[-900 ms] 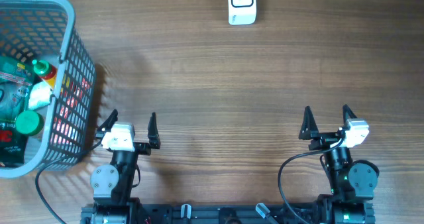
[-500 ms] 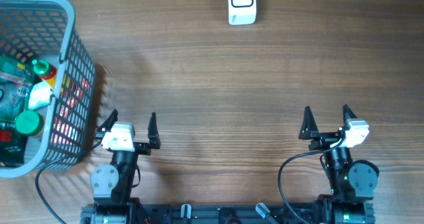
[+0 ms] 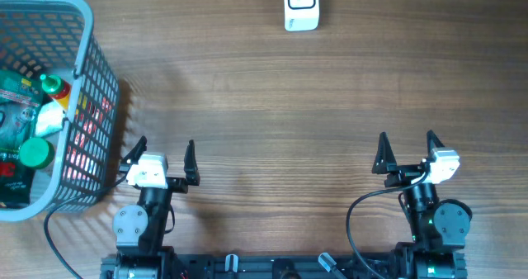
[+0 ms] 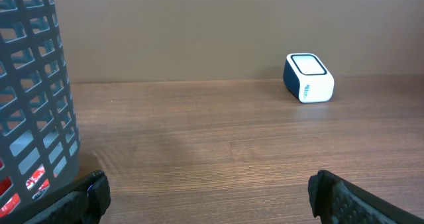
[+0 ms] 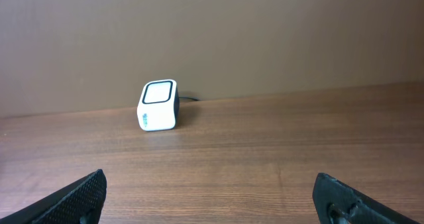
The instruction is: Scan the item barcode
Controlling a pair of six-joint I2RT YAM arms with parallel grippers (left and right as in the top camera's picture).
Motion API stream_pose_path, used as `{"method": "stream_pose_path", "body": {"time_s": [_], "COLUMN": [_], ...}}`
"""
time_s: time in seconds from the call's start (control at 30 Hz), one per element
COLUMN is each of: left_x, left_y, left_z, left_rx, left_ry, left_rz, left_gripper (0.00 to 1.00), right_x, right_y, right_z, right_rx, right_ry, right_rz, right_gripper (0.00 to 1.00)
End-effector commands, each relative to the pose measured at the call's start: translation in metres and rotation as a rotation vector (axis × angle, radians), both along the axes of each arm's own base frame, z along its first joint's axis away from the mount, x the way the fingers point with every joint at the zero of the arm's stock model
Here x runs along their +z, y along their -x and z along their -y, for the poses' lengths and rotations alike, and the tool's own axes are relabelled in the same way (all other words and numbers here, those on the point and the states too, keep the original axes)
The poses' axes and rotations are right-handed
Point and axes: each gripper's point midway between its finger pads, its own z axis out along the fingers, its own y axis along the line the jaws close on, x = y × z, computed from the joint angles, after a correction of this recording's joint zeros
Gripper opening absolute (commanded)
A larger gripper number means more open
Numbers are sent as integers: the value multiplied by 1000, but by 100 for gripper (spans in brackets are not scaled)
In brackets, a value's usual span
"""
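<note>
Overhead: nothing has moved. Left gripper (image 3: 164, 145) and right gripper (image 3: 406, 139) sit wide open and empty at the brown wooden desk's (image 3: 272, 106) near edge. The packaged groceries (image 3: 16, 118) are in the grey plastic mesh basket (image 3: 82, 31) at the left edge.
Left wrist: I see the white box scanner (image 4: 309, 78) at the far edge.
Right wrist: same scanner.
Pick not started.

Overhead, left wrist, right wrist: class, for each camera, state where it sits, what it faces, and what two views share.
Overhead: above the table, looking down on basket, barcode scanner, left gripper and right gripper, both open.
Left wrist: low, facing across to scanner and basket wall; own fingertips.
Right wrist: low, facing scanner; own fingertips.
Shared: the scanner.
</note>
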Motion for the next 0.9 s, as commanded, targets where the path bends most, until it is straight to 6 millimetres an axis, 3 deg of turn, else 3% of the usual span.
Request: {"method": "stream_pose_path", "body": {"time_s": [0.0,0.87], "left_x": [-4,-4], "left_y": [0,0], "left_z": [0,0], "left_rx": [4,4], "left_ry": [8,8], "left_rz": [-12,-12], "left_gripper": [100,100], "right_x": [-2,-2], "right_y": [0,0], "right_z": [-2,-2], "right_rx": [11,11], "right_ry": [18,18], "right_rz": [-4,-3], "right_gripper": [100,100]}}
